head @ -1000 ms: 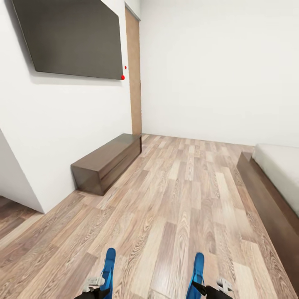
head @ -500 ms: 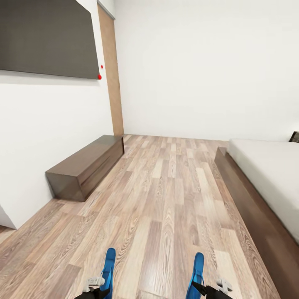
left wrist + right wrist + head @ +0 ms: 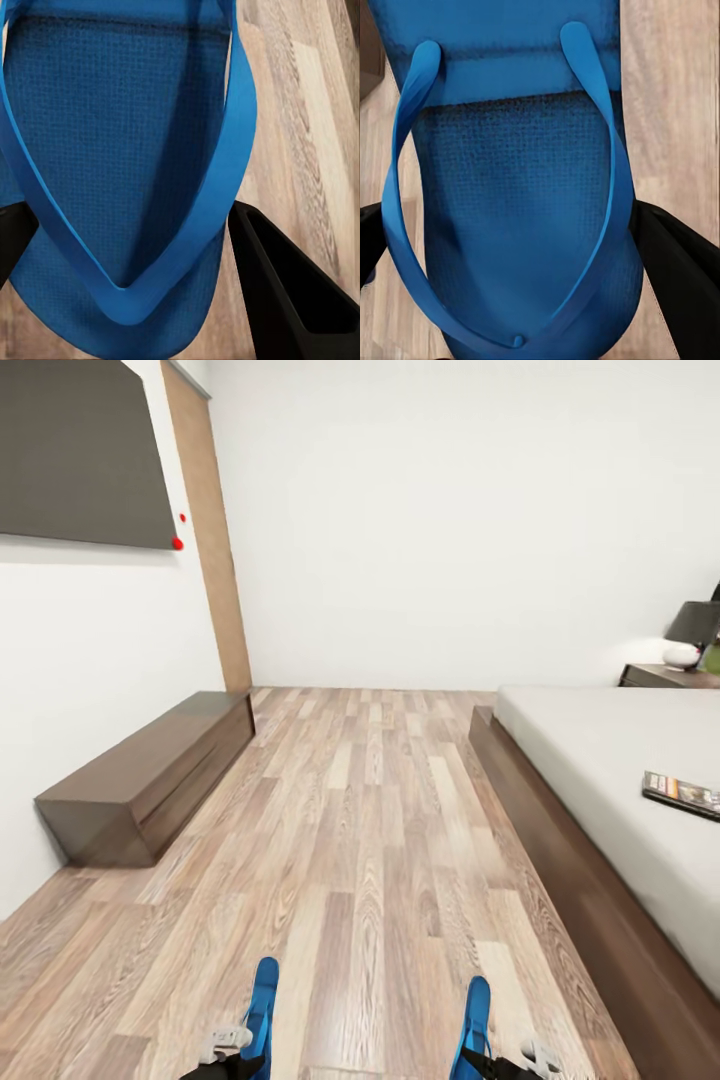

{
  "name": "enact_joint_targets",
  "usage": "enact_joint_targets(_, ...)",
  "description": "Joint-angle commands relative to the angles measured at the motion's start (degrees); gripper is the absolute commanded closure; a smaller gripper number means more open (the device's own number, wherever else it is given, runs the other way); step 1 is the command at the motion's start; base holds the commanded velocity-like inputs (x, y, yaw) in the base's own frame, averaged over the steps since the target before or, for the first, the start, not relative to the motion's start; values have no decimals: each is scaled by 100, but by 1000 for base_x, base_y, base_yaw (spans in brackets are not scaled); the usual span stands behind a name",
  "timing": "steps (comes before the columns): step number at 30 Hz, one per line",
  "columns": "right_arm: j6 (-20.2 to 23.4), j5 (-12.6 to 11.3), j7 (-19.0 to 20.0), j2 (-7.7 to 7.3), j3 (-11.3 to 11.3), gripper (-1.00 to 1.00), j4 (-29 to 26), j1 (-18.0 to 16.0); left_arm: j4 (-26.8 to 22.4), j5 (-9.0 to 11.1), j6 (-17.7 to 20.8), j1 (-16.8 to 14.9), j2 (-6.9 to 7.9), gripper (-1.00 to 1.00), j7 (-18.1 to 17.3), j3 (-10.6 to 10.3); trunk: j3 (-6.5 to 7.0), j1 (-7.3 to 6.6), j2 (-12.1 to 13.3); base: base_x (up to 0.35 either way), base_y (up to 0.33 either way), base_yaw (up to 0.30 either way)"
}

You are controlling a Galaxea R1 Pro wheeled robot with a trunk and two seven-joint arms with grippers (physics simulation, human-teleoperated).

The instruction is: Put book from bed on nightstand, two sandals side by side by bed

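No text, number or brand can be read anywhere. The book [image 3: 681, 794] lying on the bed [image 3: 600, 750] carries a band that probably holds lettering, but from the head camera it is too small and too slanted to make out a single word. The dark wall screen [image 3: 80, 455] is blank, with 2 small red dots beside its corner that form no sign. The blue sandals [image 3: 120, 157] [image 3: 521, 187], seen close up in both wrist views, show only a plain textured sole and smooth straps, with no logo or size mark.
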Motion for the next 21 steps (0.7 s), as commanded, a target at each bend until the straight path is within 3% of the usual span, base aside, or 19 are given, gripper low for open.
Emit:
enact_joint_targets(1, 62, -33, 24, 5, -31, 100, 1, -4, 4, -9, -10, -2, 0, 100, -36, 42, -5, -1, -2, 0, 0, -300)
enact_joint_targets(21, 62, -33, 15, 29, -31, 100, 11, -4, 8, -11, -10, -2, -107, 100, -36, 51, -5, -1, -2, 0, 0, -300)
